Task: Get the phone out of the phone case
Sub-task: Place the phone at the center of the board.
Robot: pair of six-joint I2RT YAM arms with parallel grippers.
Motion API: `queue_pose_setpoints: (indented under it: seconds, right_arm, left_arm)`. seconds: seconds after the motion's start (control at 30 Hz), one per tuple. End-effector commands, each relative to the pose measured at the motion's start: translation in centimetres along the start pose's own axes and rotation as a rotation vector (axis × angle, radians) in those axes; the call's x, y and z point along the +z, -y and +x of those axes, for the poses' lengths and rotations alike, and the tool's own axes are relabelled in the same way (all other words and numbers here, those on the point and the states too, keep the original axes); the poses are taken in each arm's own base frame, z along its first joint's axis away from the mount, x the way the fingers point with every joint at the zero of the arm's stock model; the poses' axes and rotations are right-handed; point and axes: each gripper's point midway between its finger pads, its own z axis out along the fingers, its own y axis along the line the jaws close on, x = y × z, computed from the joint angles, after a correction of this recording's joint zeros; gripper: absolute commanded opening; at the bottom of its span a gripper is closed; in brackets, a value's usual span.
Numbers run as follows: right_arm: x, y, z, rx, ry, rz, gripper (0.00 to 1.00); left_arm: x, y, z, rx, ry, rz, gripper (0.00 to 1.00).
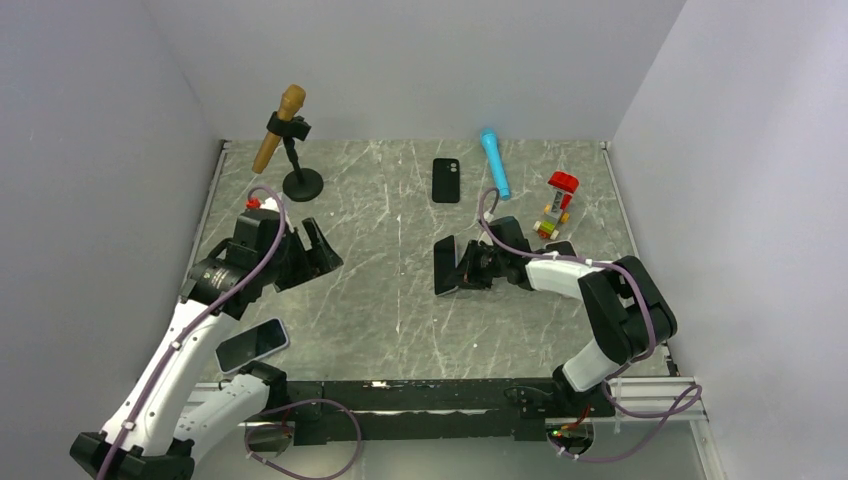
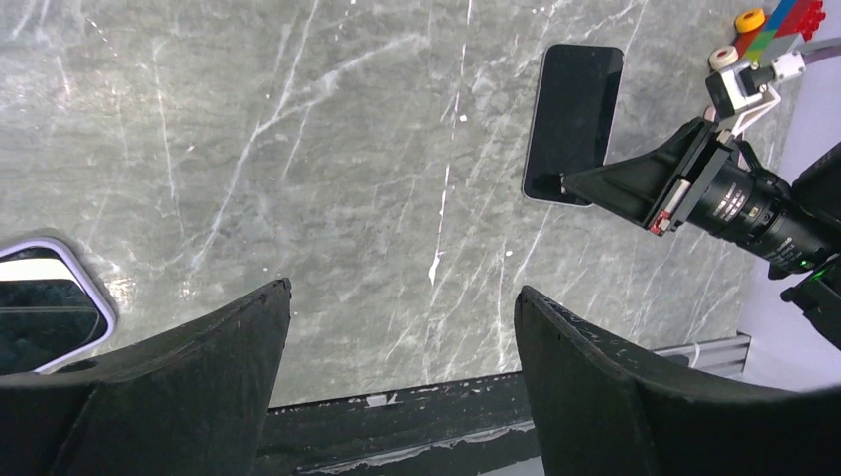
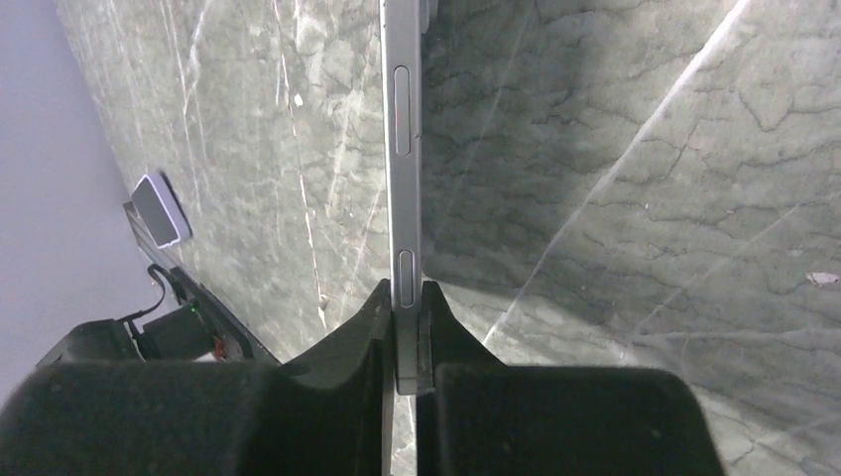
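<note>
My right gripper point(image 1: 452, 268) is shut on a slim dark phone point(image 1: 444, 266) with a silver edge. It holds the phone on edge, low over the middle of the table. In the right wrist view the phone's edge point(image 3: 402, 119) with its side buttons runs up from between my fingers point(image 3: 407, 307). The left wrist view shows its dark face point(image 2: 575, 109). A lavender-rimmed slab with a dark glossy face point(image 1: 252, 345) lies near the left arm; I cannot tell whether it is a case or a cased phone. My left gripper point(image 1: 322, 250) is open and empty point(image 2: 402, 297).
A black phone-shaped piece with a camera window point(image 1: 446, 180) lies flat at the back. A brown microphone on a black stand point(image 1: 283, 125) is at the back left. A blue microphone point(image 1: 495, 163) and a toy-brick figure point(image 1: 556, 205) are at the back right. Walls close in on three sides.
</note>
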Motion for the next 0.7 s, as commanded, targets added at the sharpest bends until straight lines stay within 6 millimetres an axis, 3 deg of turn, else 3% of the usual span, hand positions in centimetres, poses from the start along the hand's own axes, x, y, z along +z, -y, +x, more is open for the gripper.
queue_pose_setpoints:
  seconds: [0.0, 0.23, 0.4, 0.53, 0.67]
  right_arm:
    - [0.5, 1.7, 0.2, -0.025, 0.017, 0.047, 0.14]
    - [0.4, 4.7, 0.6, -0.029, -0.029, 0.219, 0.29]
    - [-0.1, 5.5, 0.2, -0.046, -0.022, 0.281, 0.42]
    - [-0.7, 5.5, -0.4, -0.069, -0.021, 0.321, 0.6]
    - [-2.0, 5.6, -1.1, -0.094, -0.001, 0.372, 0.89]
  left_arm:
    - [-1.0, 0.1, -1.7, 0.001, 0.067, -0.011, 0.87]
    - [-1.1, 0.2, -2.0, -0.011, 0.074, -0.011, 0.91]
    - [-1.5, 0.2, -2.2, -0.02, 0.086, -0.008, 0.97]
    - [-0.6, -1.6, -1.7, -0.058, 0.06, -0.086, 0.99]
    - [0.7, -4.3, -0.5, -0.154, 0.009, -0.163, 0.99]
